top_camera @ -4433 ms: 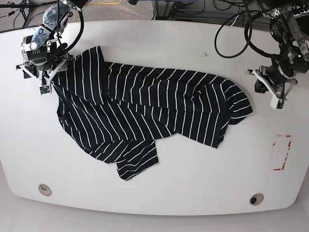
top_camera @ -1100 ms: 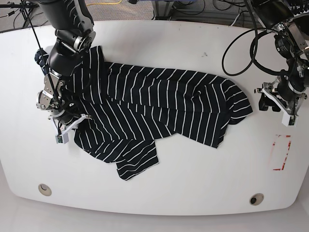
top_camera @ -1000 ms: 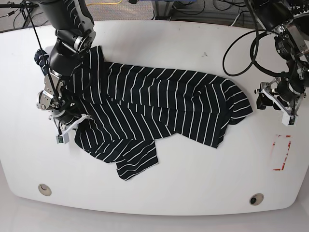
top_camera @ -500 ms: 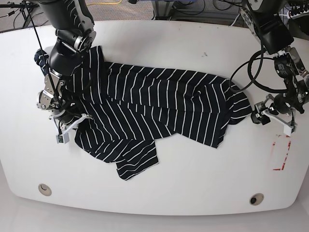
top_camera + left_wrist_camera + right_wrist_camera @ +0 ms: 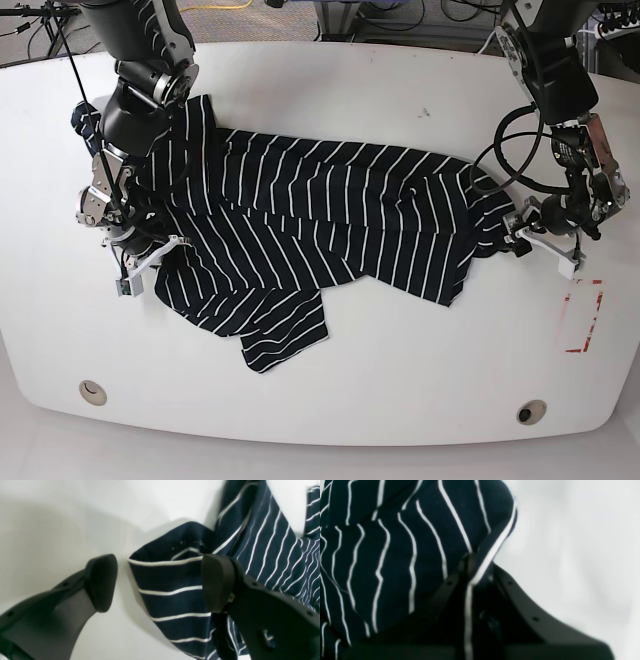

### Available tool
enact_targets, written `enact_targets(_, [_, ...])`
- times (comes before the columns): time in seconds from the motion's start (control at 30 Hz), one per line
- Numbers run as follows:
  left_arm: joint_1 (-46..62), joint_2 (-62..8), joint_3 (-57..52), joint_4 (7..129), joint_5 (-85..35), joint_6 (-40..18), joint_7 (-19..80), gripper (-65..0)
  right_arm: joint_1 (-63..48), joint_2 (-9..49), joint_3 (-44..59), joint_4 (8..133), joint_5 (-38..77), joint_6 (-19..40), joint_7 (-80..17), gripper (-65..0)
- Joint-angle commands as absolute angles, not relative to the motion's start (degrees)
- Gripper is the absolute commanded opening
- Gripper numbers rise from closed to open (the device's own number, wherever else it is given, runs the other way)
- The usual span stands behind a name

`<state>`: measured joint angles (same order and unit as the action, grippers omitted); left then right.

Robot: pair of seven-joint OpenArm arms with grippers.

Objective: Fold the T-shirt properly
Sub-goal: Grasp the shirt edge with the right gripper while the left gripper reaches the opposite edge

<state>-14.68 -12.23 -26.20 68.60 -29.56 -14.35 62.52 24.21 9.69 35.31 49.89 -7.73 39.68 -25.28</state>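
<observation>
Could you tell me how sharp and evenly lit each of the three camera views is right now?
Base view: sharp and evenly lit, T-shirt crisp on the white table. Left wrist view: slightly soft, the left claw shadowing the table. Right wrist view: blurred close up, the right claw dark and indistinct.

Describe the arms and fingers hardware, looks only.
Both arms are dark grey and black with rounded joint housings and loose black cables. The left gripper has matte black, rounded paddle-shaped fingers on grey brackets with screw holes. The right gripper has matching black brackets. White bracket parts flank each wrist.
</observation>
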Motion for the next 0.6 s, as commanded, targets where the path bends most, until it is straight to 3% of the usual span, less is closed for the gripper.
enact_targets(0.0, [-15.34,-11.56,-26.15,69.23,-29.58,-14.29,62.46,-15.8,25.27,10.24,35.30,50.77,-8.22,40.00,-25.71,-65.0])
enact_targets(0.13, [-15.25,-11.12,-26.15,69.23,-29.67,-14.29,62.46,-19.4,25.27,10.24,35.30,50.77,-8.22,40.00,-25.71,-65.0])
enact_targets(0.5, [-15.25,-11.03,-20.18,68.97,-29.76,-14.29,62.29,-52.6,25.27,10.24,35.30,50.77,-8.22,40.00,-25.80,-65.0])
enact_targets(0.57, [-15.25,-11.03,-20.35,69.23,-29.76,-14.29,62.29,-56.1,25.27,10.24,35.30,50.86,-8.22,40.00,-26.59,-65.0])
